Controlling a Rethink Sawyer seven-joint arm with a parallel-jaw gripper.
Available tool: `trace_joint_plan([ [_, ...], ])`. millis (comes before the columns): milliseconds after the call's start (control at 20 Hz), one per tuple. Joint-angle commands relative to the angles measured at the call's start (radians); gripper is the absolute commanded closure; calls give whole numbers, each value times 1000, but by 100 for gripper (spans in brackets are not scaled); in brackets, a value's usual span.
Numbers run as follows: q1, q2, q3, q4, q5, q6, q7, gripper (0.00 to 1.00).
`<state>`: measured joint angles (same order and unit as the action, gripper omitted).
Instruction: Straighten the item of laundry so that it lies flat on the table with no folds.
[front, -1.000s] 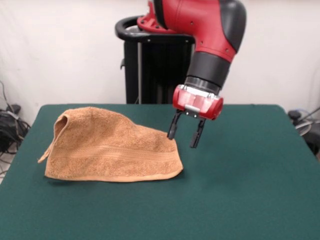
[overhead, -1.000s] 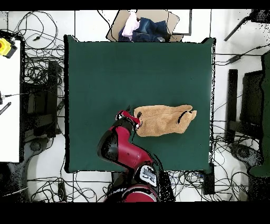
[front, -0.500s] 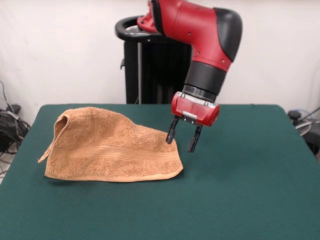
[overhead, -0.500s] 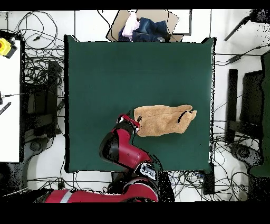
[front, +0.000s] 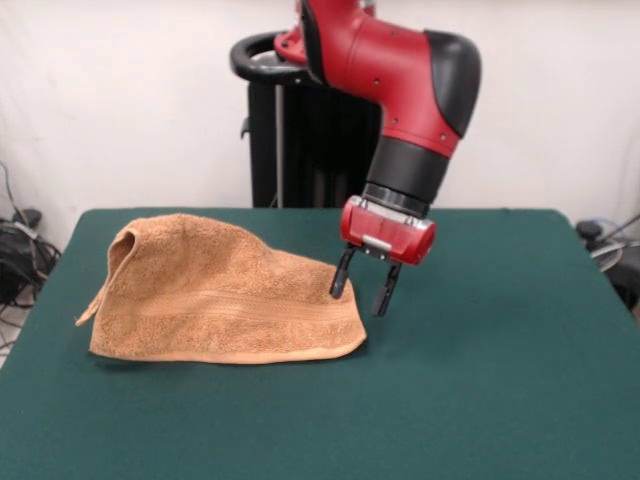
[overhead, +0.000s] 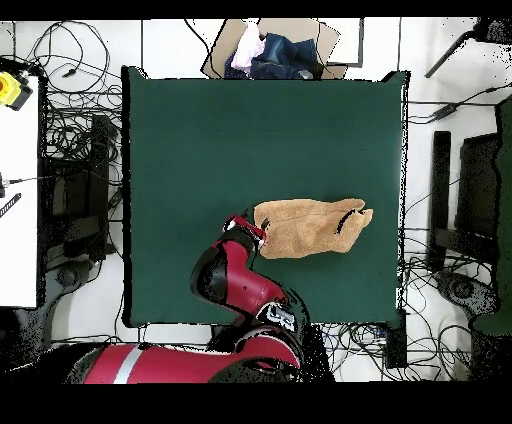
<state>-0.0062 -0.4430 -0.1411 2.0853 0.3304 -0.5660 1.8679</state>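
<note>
The item of laundry, an orange-tan towel (front: 215, 297), lies folded over on the green table (front: 480, 390), humped up at its left end with a woven band along the front. In the overhead view the towel (overhead: 308, 227) sits right of the table's (overhead: 200, 140) middle. My gripper (front: 358, 287) hangs open just over the towel's right corner, one finger (front: 340, 276) above the cloth edge, the other (front: 382, 293) past it over bare felt. Nothing is between the fingers. From above, the gripper's red head (overhead: 245, 226) meets the towel's left end.
A cardboard box of clothes (overhead: 270, 50) sits beyond the table's far edge in the overhead view. Cables litter the floor around the table. A black column (front: 300, 140) stands behind the table in the front view.
The gripper has come down and slightly toward the towel's corner, still open. The towel has not moved.
</note>
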Motion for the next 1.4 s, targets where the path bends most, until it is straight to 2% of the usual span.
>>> trace_joint_plan([
  [50, 2, 60, 2, -125, 37, 4, 137, 0],
  [500, -5, 95, 6, -187, 38, 2, 137, 0],
  [1000, -48, 148, 16, -280, -25, 12, 112, 0],
  [1400, -12, 171, -20, -301, 1, 27, 87, 0],
])
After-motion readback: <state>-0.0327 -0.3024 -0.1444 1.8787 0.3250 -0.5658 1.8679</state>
